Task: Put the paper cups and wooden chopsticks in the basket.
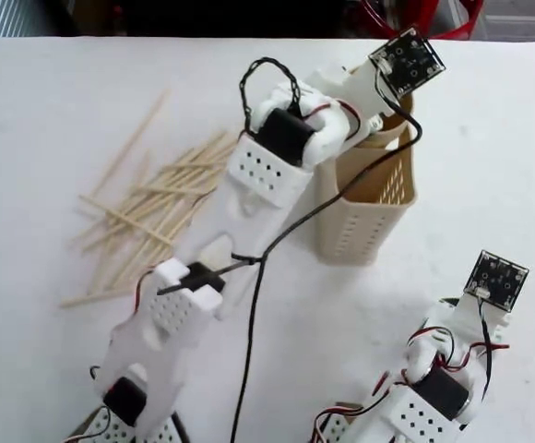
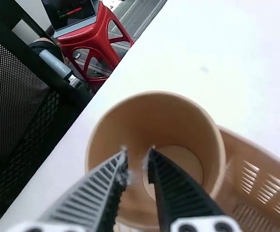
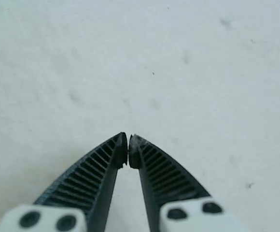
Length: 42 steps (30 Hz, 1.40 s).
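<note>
A tan paper cup [image 2: 178,125] stands upright in the cream slotted basket [image 1: 369,217], at one end of it. My left gripper [image 2: 137,153] hangs right over the cup's mouth. Its fingers are slightly parted, and I see only the cup's inside between the tips. In the high view the left arm [image 1: 267,166] stretches across to the basket, and the cup's rim [image 1: 398,122] peeks out beneath its wrist. A loose pile of wooden chopsticks [image 1: 152,208] lies on the table left of that arm. My right gripper [image 3: 129,138] is shut and empty over bare table.
The right arm [image 1: 438,388] sits folded at the near right corner of the white table [image 1: 498,157]. A black cable [image 1: 254,314] runs along the left arm. Beyond the table's far edge stand a red stool [image 2: 94,41] and a black mesh panel [image 2: 14,121].
</note>
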{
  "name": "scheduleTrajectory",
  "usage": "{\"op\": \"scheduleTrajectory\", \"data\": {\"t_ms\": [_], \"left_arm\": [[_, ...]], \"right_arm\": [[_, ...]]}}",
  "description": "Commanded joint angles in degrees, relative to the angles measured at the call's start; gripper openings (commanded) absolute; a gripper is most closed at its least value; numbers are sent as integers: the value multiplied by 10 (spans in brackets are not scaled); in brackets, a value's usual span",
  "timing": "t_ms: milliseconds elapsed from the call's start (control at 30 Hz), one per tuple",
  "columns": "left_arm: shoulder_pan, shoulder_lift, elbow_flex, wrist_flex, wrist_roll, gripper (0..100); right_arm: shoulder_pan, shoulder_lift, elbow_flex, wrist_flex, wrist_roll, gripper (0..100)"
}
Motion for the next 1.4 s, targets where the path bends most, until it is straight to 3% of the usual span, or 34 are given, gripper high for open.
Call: {"op": "scheduleTrajectory", "data": {"t_ms": [0, 100, 200, 433, 600, 700, 800, 900, 967, 1067, 1233, 1367], "left_arm": [[25, -12, -105, 83, -8, 101], [22, -36, -207, 145, -9, 101], [-2, -85, -184, 183, -9, 101], [-157, -101, -193, 265, -3, 101], [-324, -104, -54, 266, 96, 101], [-371, -105, 92, 266, 122, 101], [-378, -105, 247, 266, 69, 65], [-363, -105, 353, 261, 62, 21], [-349, -100, 390, 246, 80, 43], [-339, -104, 435, 195, 165, 113], [-317, -131, 490, 184, 162, 76], [-313, -192, 618, 107, 160, 64]], "right_arm": [[5, 4, 4, -6, 7, 21], [5, 4, 4, -6, 7, 21], [5, 4, 4, -6, 7, 21], [5, 4, 4, -6, 7, 21], [2, 4, 4, -6, 7, 21], [3, 4, 4, -6, 7, 21], [3, 4, 4, -6, 7, 21], [3, 4, 4, -6, 7, 21], [3, 4, 4, -6, 7, 21], [3, 4, 4, -6, 7, 21], [4, 4, 4, -6, 7, 21], [4, 4, 4, -6, 7, 21]]}}
